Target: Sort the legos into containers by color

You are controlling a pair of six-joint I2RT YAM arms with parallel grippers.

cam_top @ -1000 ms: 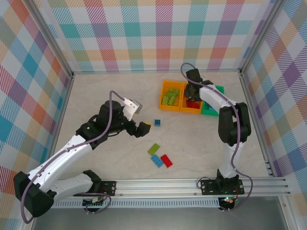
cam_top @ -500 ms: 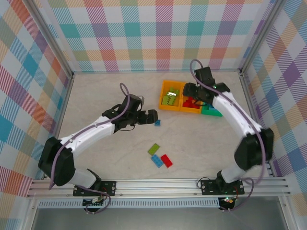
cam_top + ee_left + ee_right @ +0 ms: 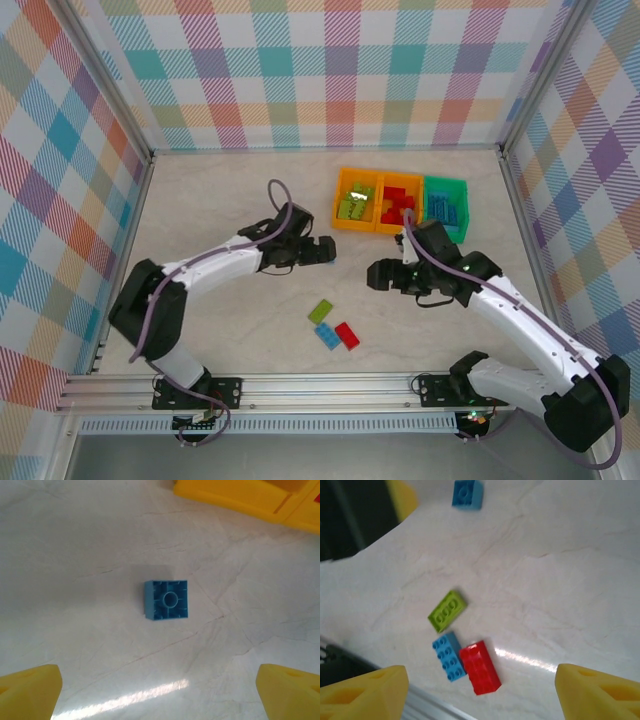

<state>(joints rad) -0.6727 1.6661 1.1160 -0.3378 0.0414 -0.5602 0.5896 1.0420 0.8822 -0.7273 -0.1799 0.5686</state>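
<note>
A small blue lego (image 3: 167, 600) lies upside down on the table, ahead of my left gripper (image 3: 160, 695), which hangs over it open and empty. This gripper (image 3: 318, 250) is at the table's middle. My right gripper (image 3: 378, 275) is open and empty too. Below and ahead of the right gripper (image 3: 480, 695) lie a lime lego (image 3: 447, 611), a blue lego (image 3: 449, 656) and a red lego (image 3: 480, 667), the last two touching. The containers stand at the back: an orange bin (image 3: 339, 212) with lime bricks, an orange bin (image 3: 398, 232) with red ones, and a green bin (image 3: 446, 180) with blue ones.
The three loose bricks, lime (image 3: 321, 311), blue (image 3: 327, 336) and red (image 3: 347, 335), sit close to the metal rail (image 3: 400, 380) at the near edge. The orange bin's wall (image 3: 240, 495) is just beyond the small blue brick. Checked walls enclose the table.
My right arm has swung from above the bins down to the table's middle, and its jaws have opened. My left gripper has moved right, over the small blue brick.
</note>
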